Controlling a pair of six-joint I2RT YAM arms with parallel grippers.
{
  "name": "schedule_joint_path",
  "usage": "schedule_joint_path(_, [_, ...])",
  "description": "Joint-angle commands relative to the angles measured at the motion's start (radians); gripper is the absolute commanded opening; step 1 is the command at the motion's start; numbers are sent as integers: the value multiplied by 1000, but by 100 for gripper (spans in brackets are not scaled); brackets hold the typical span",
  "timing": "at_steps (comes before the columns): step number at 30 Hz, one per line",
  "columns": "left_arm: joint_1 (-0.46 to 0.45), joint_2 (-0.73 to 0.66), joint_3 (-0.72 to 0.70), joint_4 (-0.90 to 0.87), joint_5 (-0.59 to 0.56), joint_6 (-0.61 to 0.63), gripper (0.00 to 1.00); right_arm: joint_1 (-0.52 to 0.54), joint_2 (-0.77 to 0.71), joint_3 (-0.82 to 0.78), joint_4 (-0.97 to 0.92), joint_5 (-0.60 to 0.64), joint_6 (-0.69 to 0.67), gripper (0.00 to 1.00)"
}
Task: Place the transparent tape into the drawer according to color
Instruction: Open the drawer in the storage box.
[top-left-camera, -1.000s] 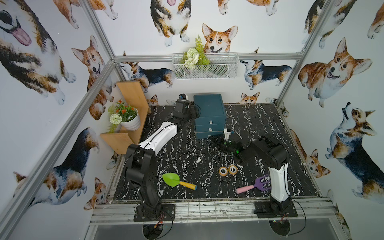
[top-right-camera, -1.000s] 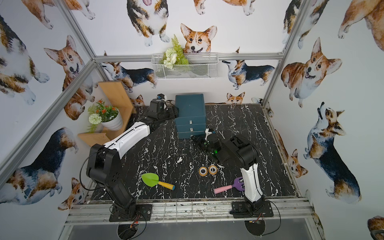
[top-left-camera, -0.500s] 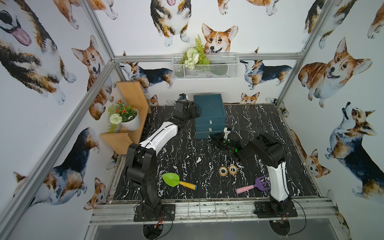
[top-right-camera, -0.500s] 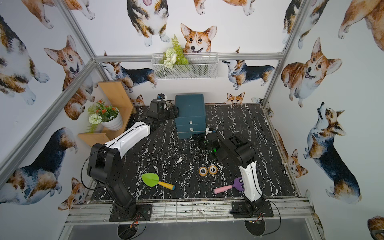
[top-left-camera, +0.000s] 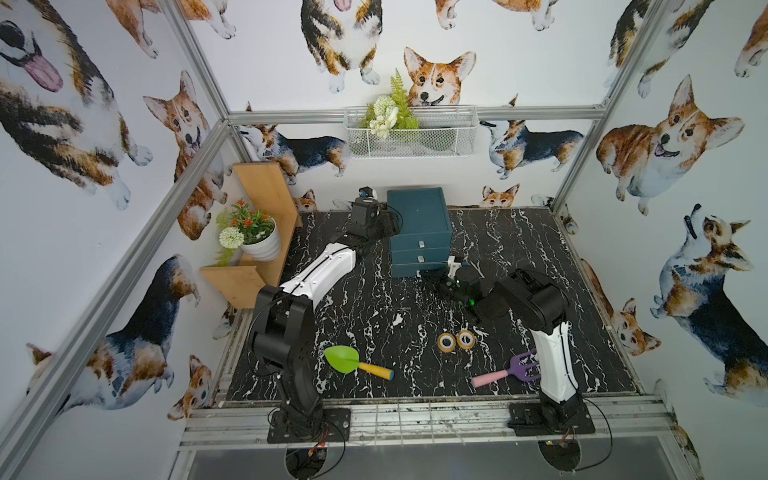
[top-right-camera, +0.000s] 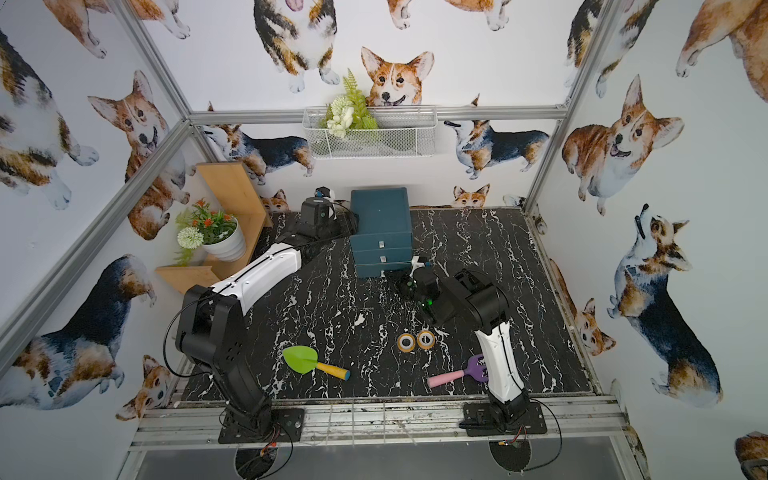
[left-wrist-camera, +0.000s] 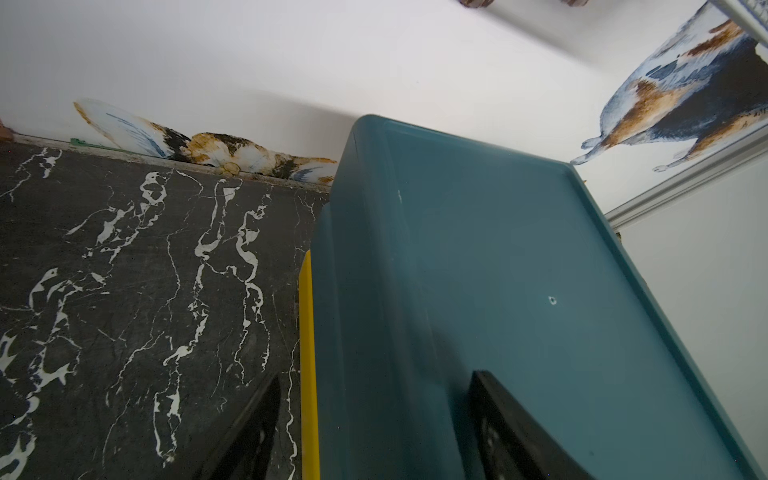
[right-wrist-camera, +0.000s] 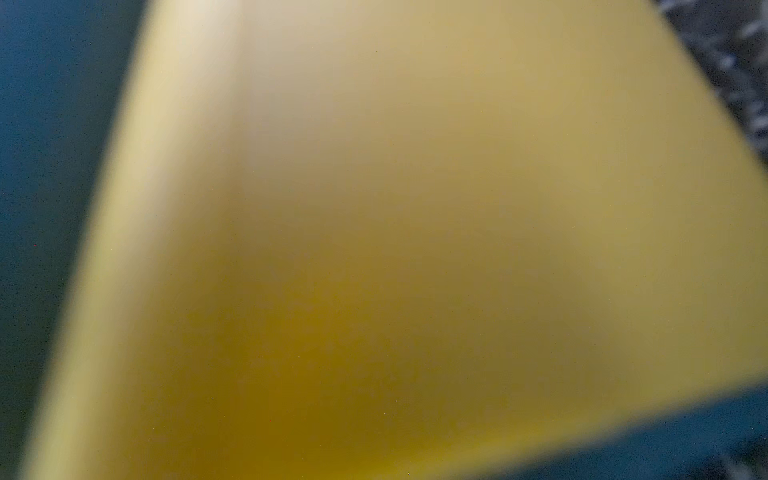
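Tape: yellow roll (top-left-camera: 446, 342) just beside orange roll (top-left-camera: 466, 339), flat on table (top-left-camera: 374, 299).
Right gripper (top-left-camera: 430, 276): together, at cabinet (top-left-camera: 419, 216) bottom drawer front.
Left gripper (left-wrist-camera: 374, 376): apart, straddling cabinet edge.
Table: black marble, white veins.
Room: corgi wallpaper (top-left-camera: 665, 137).

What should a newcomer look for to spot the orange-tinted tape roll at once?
Find the teal drawer cabinet at the back of the black marble table. Nearer the front edge, the orange roll lies flat beside a yellower roll. It is the one of the pair closer to the purple fork.
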Motion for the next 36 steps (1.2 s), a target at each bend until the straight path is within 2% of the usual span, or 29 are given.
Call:
schedule_joint_path(1, [2,18,-6,-198,-18,24,76,3,-20,-32,36,-14,7,0])
schedule_joint_path(11, [1,40,5,-204,-24,28,77,37,-129,-181,-7,-70,0,0])
schedule_joint_path(17, [1,54,9,-207,-24,30,77,91,-196,-266,-38,-50,-16,0])
schedule_joint_path(28, [2,57,6,-213,-25,33,79,128,-190,-297,9,-9,-4,1])
schedule_joint_path(30, [2,54,8,-216,-24,33,80,128,-198,-301,8,-8,-4,22])
schedule_joint_path(32, [2,45,6,-218,-26,34,81,128,-216,-311,-3,-7,-6,39])
schedule_joint_path(34, [1,38,4,-219,-30,33,82,128,-242,-328,-15,-1,-15,50])
schedule_joint_path(36, [2,32,4,-226,-28,26,83,130,-271,-346,-31,4,-25,55])
